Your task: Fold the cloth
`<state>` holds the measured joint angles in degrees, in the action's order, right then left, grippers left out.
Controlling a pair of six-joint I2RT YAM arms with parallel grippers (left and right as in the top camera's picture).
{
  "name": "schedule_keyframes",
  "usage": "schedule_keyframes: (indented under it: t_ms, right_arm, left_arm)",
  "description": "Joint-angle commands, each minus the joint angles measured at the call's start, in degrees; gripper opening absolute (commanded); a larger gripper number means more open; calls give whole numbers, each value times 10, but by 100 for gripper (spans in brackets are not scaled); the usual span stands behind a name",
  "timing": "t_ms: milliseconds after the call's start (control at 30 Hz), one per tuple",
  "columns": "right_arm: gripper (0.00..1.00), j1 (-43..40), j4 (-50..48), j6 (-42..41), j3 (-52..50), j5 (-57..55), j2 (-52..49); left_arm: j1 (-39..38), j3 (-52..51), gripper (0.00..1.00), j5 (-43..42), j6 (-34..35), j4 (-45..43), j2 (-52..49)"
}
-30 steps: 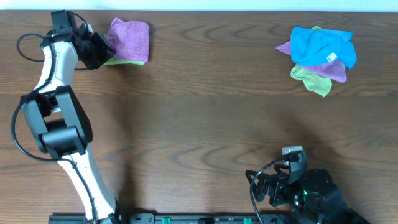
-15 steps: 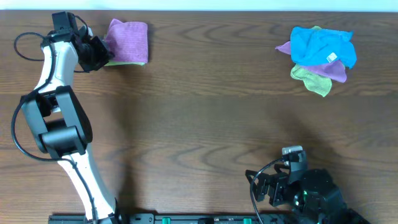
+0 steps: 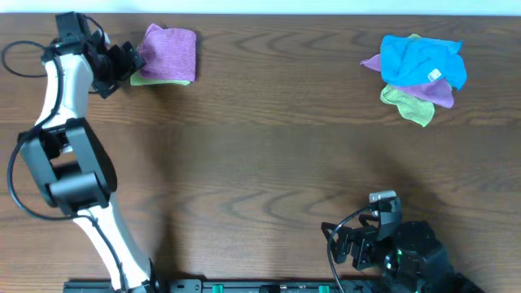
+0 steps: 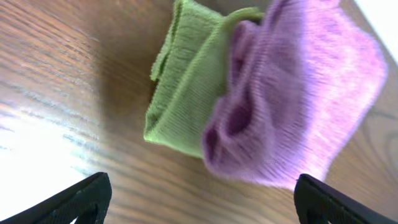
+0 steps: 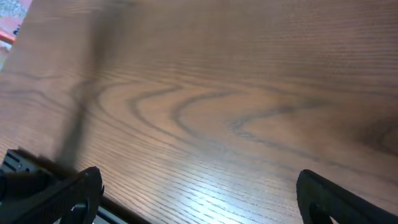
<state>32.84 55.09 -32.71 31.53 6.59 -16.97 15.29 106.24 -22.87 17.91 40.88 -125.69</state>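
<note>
Left gripper (image 3: 127, 63) has backed off the cloth (image 3: 169, 52).
Fingers wide open, empty; cloth lies folded on green cloth (image 4: 186, 81), fold prob. done. right gripper (image 5: 199, 193) also open, empty.

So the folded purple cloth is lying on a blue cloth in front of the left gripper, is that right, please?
Not quite: the folded purple cloth lies on a green cloth, not a blue one, in front of the left gripper. The left wrist view shows this.
</note>
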Motion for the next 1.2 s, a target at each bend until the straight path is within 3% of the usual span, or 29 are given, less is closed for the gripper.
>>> schedule_keyframes:
  t_ms: [0, 333, 533, 800, 1167]
  right_arm:
    - [99, -7, 0, -7, -2, -3, 4]
    - [99, -7, 0, -7, -2, -3, 4]
    - [99, -7, 0, -7, -2, -3, 4]
    - [99, -7, 0, -7, -2, -3, 4]
    - [99, -7, 0, -7, -2, -3, 4]
  left_arm:
    - [-6, 13, 95, 5, -12, 15, 54]
    - [-72, 13, 95, 4, -24, 70, 122]
    - [-112, 13, 95, 5, 14, 83, 139]
    - [-123, 13, 95, 1, 13, 142, 149]
    - [-157, 7, 95, 39, -64, 211, 194]
